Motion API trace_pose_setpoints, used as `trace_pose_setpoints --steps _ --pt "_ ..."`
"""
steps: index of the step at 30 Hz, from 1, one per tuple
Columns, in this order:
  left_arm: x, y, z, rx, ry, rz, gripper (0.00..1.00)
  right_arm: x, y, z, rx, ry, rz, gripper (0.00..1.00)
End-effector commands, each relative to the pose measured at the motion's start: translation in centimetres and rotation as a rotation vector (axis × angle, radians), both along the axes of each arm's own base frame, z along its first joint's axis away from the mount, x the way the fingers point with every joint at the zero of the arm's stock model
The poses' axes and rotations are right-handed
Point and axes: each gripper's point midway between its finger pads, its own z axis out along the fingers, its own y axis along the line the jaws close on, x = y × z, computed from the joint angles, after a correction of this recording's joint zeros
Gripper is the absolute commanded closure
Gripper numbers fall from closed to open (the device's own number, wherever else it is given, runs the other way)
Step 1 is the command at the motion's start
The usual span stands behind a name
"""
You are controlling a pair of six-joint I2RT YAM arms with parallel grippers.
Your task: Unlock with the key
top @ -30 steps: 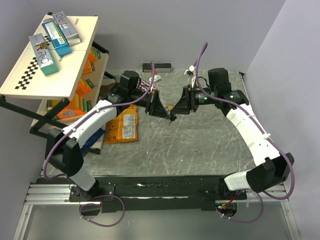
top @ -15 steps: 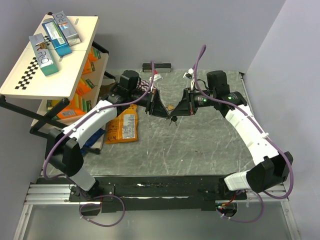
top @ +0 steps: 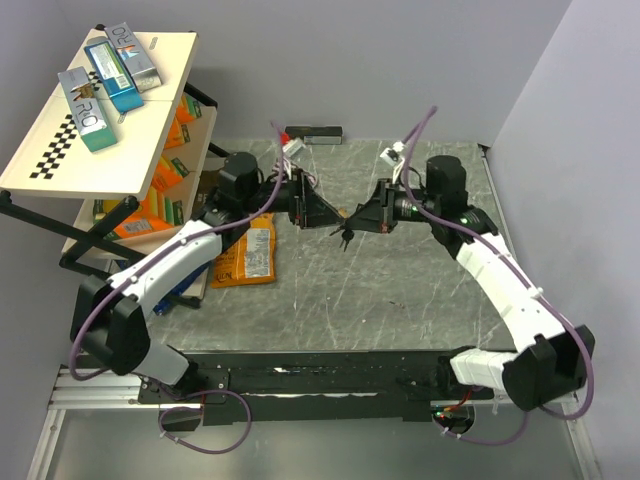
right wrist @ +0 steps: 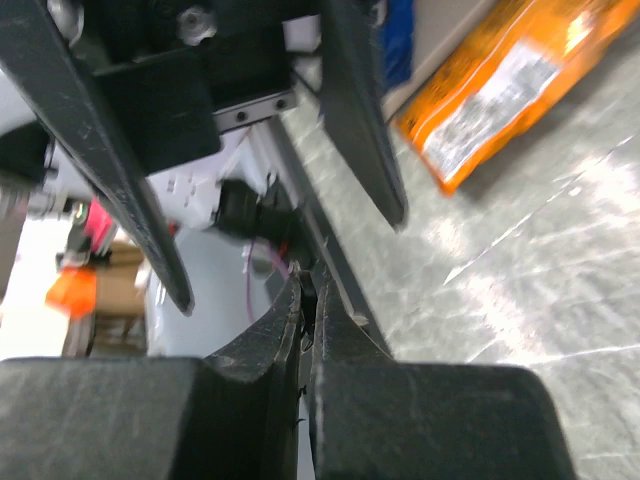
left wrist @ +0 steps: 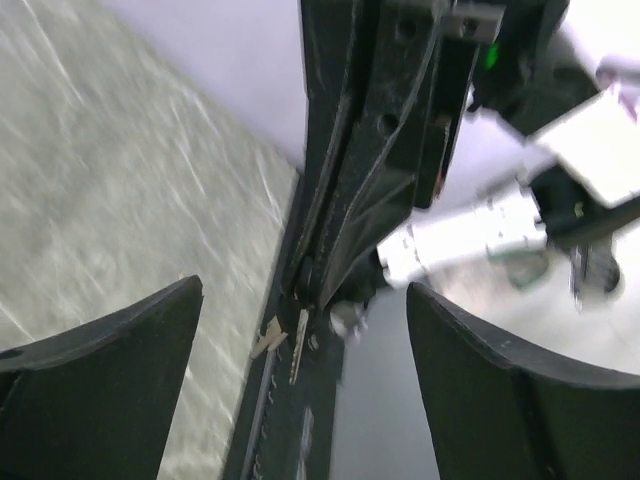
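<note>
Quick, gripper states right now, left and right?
Left gripper: open, holding nothing.
Right gripper: closed on the key, which dangles from its fingertips.

Plainly a robotics lab's test cell, not a home or shop: a white-and-black jointed left arm (top: 165, 255) and a matching right arm (top: 510, 290) bolted to a silver aluminium rail frame (top: 90, 390) at the near edge of a grey marble-patterned tabletop (top: 400, 310), with the black left claw (top: 325, 215) and right claw (top: 352, 225) facing tip to tip over its middle and loose purple cables (top: 92, 335) trailing from joints and bases. Closed in by plain pale lilac walls (top: 330, 50), with a cream shelf board (top: 130, 140) edged by a black-and-white checkerboard strip (top: 55, 150) at the left, carrying teal cartons (top: 112, 68) above racks of orange packets (top: 163, 172).
</note>
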Motion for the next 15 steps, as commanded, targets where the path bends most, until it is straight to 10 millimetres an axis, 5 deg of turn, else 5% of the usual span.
trace_pose_setpoints --steps 1,8,15 --pt "1.7 0.7 6.4 -0.201 -0.116 0.192 0.13 1.5 -0.8 6.8 0.153 -0.203 -0.161 1.00" --pt "2.0 1.4 8.5 -0.337 -0.058 0.277 0.25 1.9 -1.8 9.8 0.259 -0.256 -0.289 1.00" --pt "1.2 1.0 9.3 -0.411 -0.009 0.238 0.37 2.1 -1.7 10.1 0.295 -0.231 -0.307 1.00"
